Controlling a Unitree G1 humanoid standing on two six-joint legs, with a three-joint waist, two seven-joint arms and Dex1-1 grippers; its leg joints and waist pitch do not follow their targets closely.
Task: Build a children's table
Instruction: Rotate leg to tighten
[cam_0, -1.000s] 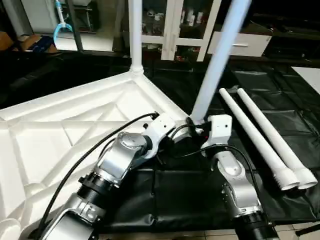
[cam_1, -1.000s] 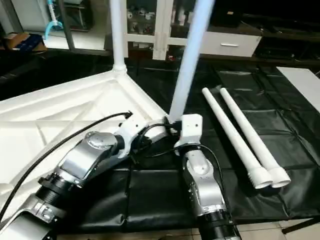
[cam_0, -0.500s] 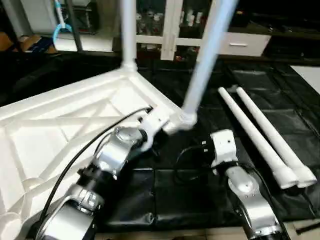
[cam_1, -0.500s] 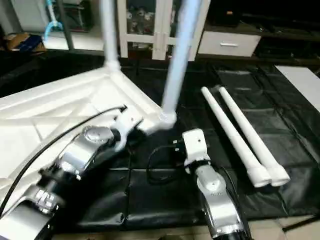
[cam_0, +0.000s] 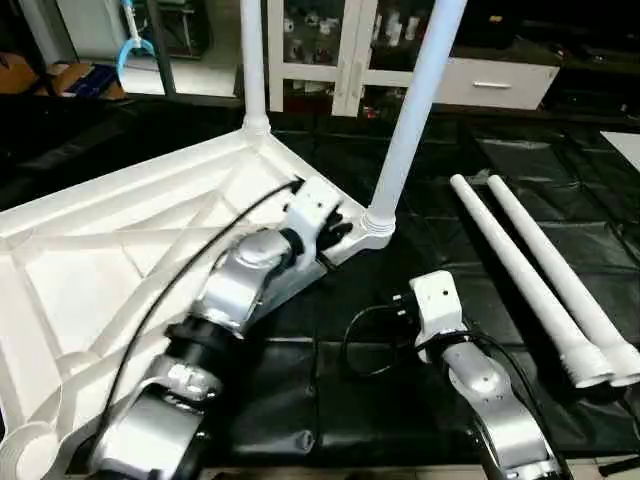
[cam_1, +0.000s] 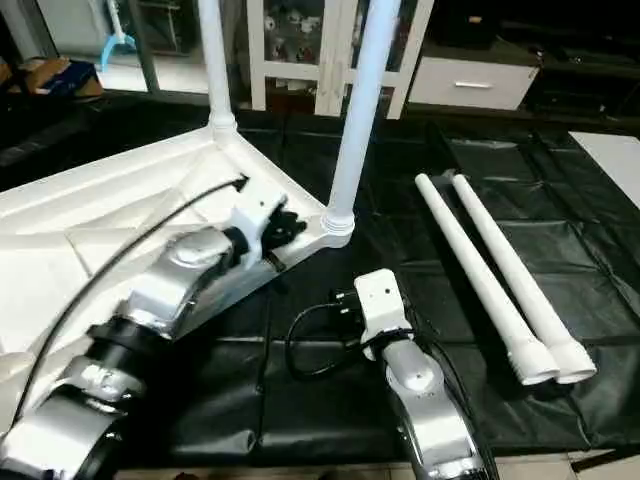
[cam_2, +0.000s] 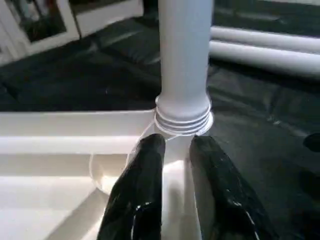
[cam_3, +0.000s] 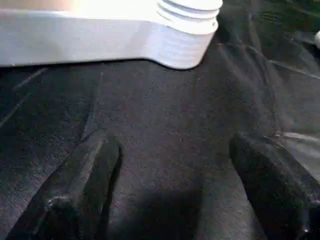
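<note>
Two grippers in play. Left gripper (cam_2: 170, 165): fingers (cam_2: 142, 190) pressed nearly together with only a thin slit between them, nothing pinched, tips moving in the air above the tabletop, short of the corner socket (cam_0: 378, 224), just below the threaded collar of the near upright leg (cam_0: 415, 100). In the left eye view it sits centre frame, at the tabletop's near rim. Right gripper (cam_3: 175, 185): fingers spread wide and empty, resting on the black cover (cam_0: 330, 390), lower centre-right of the head views, apart from the socket and facing its underside.

Tabletop lies underside-up, filling the left half of the frame, X-ribs showing. Two legs stand upright in corner sockets: the near one at centre, a second, the far upright leg (cam_0: 253, 60), at upper centre-left. Two loose legs (cam_0: 530, 275) lie side by side, touching or nearly so, at the right of the frame, flared collars toward the lower right.

Handling, judged:
- Legs: hollow plastic tube, likely light and stiff; smooth and round, so prone to roll on the cover and to slip in a two-finger pinch. Long, so a hold near one end will lever hard; take each near the collar end, where the ribbed flare gives a stop, or close to mid-length for balance.
- Tabletop: broad, ribbed, rigid, probably light enough to slide when a leg is pushed or twisted in. Brace at the rim beside the socket being worked.
- Seated legs stand tall; a side knock could rock them loose.
</note>
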